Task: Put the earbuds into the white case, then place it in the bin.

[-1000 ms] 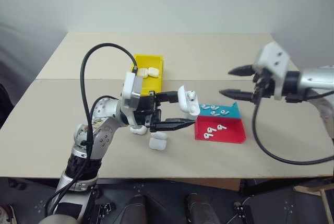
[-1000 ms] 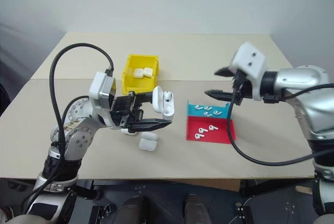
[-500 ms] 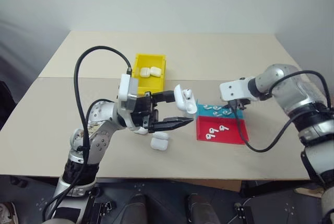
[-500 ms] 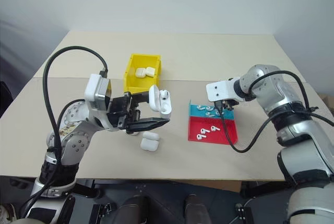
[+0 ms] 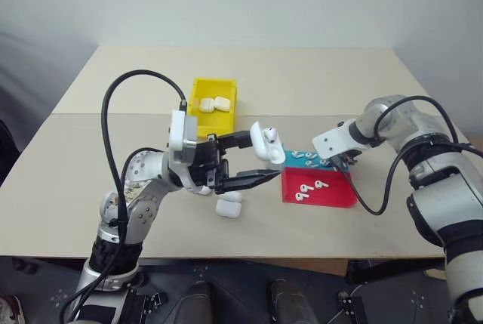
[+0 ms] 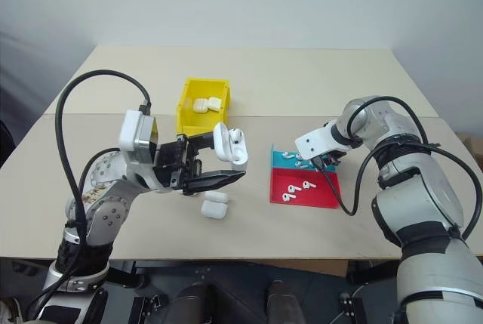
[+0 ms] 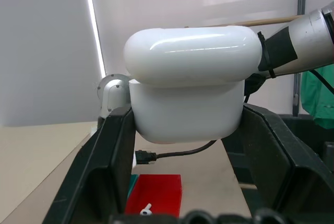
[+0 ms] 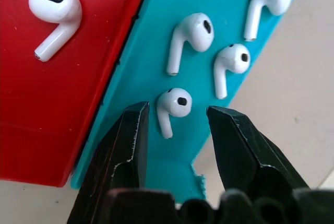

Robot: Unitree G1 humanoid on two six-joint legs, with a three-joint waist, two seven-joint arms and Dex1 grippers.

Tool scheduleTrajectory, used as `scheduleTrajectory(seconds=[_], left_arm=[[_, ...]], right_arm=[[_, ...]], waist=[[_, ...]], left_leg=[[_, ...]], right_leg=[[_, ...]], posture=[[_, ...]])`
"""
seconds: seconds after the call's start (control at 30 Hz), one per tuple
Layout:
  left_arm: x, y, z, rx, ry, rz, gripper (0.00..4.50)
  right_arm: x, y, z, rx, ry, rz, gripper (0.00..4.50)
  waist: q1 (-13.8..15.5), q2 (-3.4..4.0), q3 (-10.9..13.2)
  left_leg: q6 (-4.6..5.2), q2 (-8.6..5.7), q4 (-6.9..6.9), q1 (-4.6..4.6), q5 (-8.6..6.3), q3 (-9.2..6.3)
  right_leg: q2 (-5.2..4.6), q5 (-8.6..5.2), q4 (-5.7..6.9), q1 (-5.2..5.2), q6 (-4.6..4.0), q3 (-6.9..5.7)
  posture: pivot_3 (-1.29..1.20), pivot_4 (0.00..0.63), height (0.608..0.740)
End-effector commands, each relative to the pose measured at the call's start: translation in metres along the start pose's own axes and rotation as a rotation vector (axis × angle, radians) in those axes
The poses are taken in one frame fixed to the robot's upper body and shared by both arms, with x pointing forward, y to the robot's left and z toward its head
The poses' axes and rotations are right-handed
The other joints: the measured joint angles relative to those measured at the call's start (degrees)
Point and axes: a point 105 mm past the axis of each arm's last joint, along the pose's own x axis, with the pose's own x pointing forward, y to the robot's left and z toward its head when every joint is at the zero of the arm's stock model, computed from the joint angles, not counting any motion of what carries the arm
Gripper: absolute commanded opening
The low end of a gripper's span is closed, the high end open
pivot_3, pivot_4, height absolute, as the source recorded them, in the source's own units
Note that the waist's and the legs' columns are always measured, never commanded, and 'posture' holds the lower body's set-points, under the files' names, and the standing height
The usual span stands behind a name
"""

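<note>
The right hand (image 8: 175,117) hangs open over the teal tray (image 8: 156,51), its fingers straddling one of the earbuds (image 8: 174,104), whose stem lies lengthwise along the gap between them. The left hand (image 5: 253,158) grips the open white case (image 5: 264,143), raised well left of the tray, near the yellow bin (image 5: 198,90).

Soft, even light is falling from overhead across the head views; the counter (image 5: 317,82) is reading bright and flat, with faint, short shadows sitting close under objects. A vertical strip of glare is burning white on the wall (image 7: 94,36) in the left wrist view, and a broad highlight is running along the glossy lid of the white case (image 7: 190,80). Background there is going soft. In the right wrist view the earbuds (image 8: 175,104) are staying sharp while the near black fingertips (image 8: 128,145) are blurring slightly.
</note>
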Motion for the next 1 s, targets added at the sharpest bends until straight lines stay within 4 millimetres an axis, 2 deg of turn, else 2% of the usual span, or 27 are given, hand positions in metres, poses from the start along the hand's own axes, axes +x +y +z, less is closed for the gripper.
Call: scheduleTrajectory(seconds=[0.03, 0.27, 0.43, 0.63, 0.73, 0.87, 0.93, 1.0], left_arm=[[0.001, -0.004, 0.01, 0.054, -0.017, -0.005, 2.74], [0.0, -0.004, 0.012, 0.062, -0.012, 0.002, 2.74], [0.0, -0.003, 0.012, 0.066, -0.009, 0.003, 2.74], [0.0, -0.002, 0.012, 0.064, -0.008, -0.002, 2.74], [0.001, -0.002, 0.012, 0.055, -0.011, -0.009, 2.74], [0.003, -0.002, 0.011, 0.043, -0.019, -0.027, 2.74], [0.005, -0.003, 0.011, 0.035, -0.028, -0.042, 2.74], [0.008, -0.002, 0.011, 0.029, -0.039, -0.055, 2.74]], right_arm=[[-0.009, -0.011, 0.001, -0.027, 0.012, -0.044, 2.17], [0.0, -0.005, 0.001, -0.029, 0.01, -0.026, 2.17], [0.002, -0.004, 0.002, -0.016, -0.001, -0.024, 0.68], [-0.002, -0.008, 0.001, 0.004, -0.017, -0.067, 0.64], [-0.014, -0.017, 0.001, 0.029, -0.039, -0.133, 0.64], [-0.053, -0.041, 0.007, 0.125, -0.179, -0.323, 0.64], [-0.072, -0.044, 0.016, 0.197, -0.313, -0.394, 0.64], [-0.093, -0.037, 0.034, 0.303, -0.531, -0.462, 0.64]], waist=[[-0.01, 0.0, 0.0], [-0.15, 0.01, 0.0], [-0.73, 0.01, 0.0], [-0.92, 0.01, 0.0], [-0.96, 0.01, 0.0], [-0.93, 0.04, 0.02], [-0.87, 0.04, 0.02], [-0.36, 0.04, 0.01]], left_leg=[[0.0, 0.0, 0.0, 0.0, 0.0, 0.0], [0.0, 0.0, 0.0, 0.1, 0.0, 0.0], [0.0, 0.0, 0.0, 0.19, 0.0, 0.0], [0.0, 0.0, 0.0, 0.19, 0.0, 0.0], [0.0, 0.0, 0.0, 0.19, 0.0, 0.0], [0.0, -0.01, 0.0, 0.15, 0.0, 0.01], [0.0, 0.0, -0.01, 0.14, 0.0, 0.0], [0.0, 0.01, -0.04, 0.14, 0.0, -0.08]], right_leg=[[0.0, 0.0, 0.01, 0.0, 0.0, 0.0], [0.0, 0.0, 0.03, 0.09, -0.01, 0.0], [0.0, 0.01, 0.08, 0.15, -0.01, 0.01], [0.0, 0.01, 0.07, 0.15, -0.01, 0.01], [0.0, 0.01, 0.08, 0.14, -0.01, 0.02], [-0.01, 0.01, 0.08, 0.11, 0.0, 0.03], [0.0, 0.01, 0.06, 0.11, 0.0, 0.03], [0.0, 0.0, 0.01, 0.2, 0.0, -0.05]], posture=[[0.0, 0.15, 0.74], [0.0, 0.15, 0.74], [0.0, 0.15, 0.74], [0.0, 0.15, 0.74], [0.0, 0.15, 0.74], [0.0, 0.15, 0.74], [0.0, 0.15, 0.74], [0.0, 0.15, 0.74]])
